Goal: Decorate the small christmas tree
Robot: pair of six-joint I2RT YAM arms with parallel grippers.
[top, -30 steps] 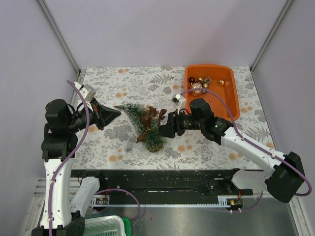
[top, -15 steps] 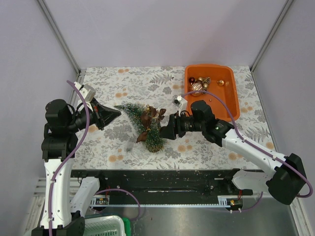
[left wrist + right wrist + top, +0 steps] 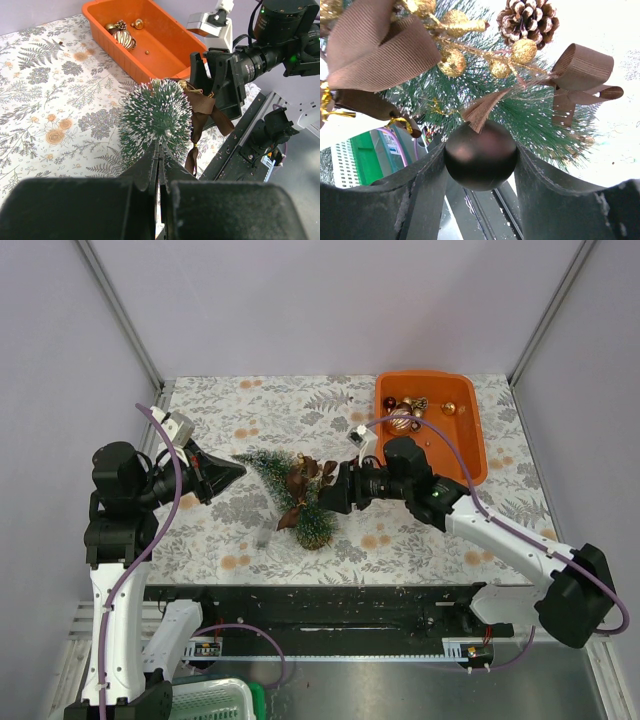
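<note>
The small christmas tree [image 3: 285, 490] leans tilted on the tablecloth, with its wooden base [image 3: 314, 531] near the front and its tip pointing left. My left gripper [image 3: 238, 470] is shut on nothing, beside the tree's tip; its jaws meet in front of the tree [image 3: 161, 146] in the left wrist view. A brown ribbon decoration with gold beads and a pinecone [image 3: 529, 17] hangs on the tree [image 3: 530, 110]. My right gripper [image 3: 335, 490] is shut on a dark brown ball ornament [image 3: 480, 155] and holds it against the tree's right side.
An orange tray [image 3: 468, 445] at the back right holds several gold and brown ornaments [image 3: 405, 415]. It also shows in the left wrist view [image 3: 165, 50]. A black rail [image 3: 330, 605] runs along the table's near edge.
My right gripper has barely moved and still holds the ball against the tree. The left gripper and the tree have stayed put.
</note>
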